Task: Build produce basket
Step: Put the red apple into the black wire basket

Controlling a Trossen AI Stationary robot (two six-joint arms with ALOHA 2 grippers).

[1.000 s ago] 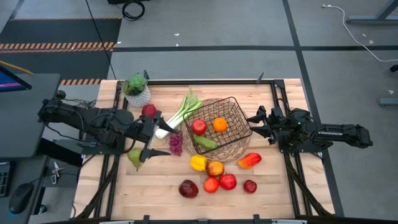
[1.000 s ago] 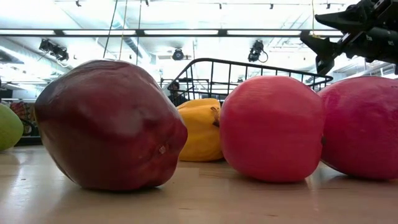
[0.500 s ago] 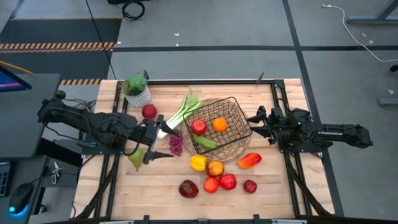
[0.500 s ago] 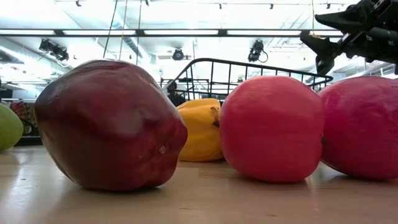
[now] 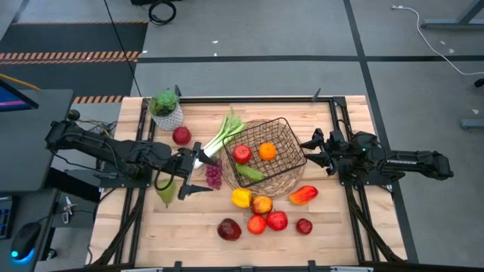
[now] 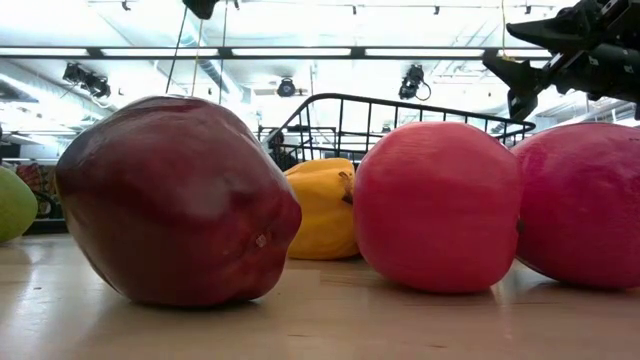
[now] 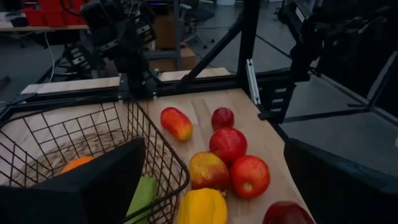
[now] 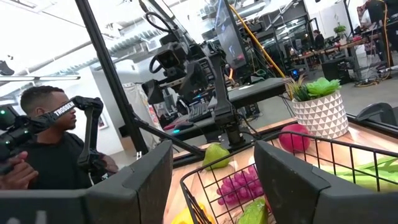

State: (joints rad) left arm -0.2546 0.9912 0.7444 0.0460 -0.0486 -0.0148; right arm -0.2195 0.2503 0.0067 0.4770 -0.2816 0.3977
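Note:
The wire-mesh basket (image 5: 286,143) stands mid-table on its wicker base and holds a red apple (image 5: 242,154), an orange (image 5: 267,151) and a green piece (image 5: 249,174). Left of it lie the leek (image 5: 221,137), purple grapes (image 5: 214,175), a green pear (image 5: 165,193) and a red apple (image 5: 181,135). Nearer the front edge lie a yellow pepper (image 5: 241,198), a red pepper (image 5: 302,195) and several apples (image 5: 266,221). My left gripper (image 5: 198,170) hangs open above the table beside the grapes, pointing at the basket. My right gripper (image 5: 310,151) waits open at the basket's right side.
A leafy plant in a white pot (image 5: 166,110) stands at the far left corner. Black frame rails (image 5: 249,98) run along the table's edges. A person (image 8: 46,155) sits beyond the table's front edge. Bare wood shows at the near left (image 5: 151,234).
My left gripper has come down toward the table beside the grapes, staying open and pointing the same way; one dark tip of it now shows at the top of the low view. Nothing on the table has moved.

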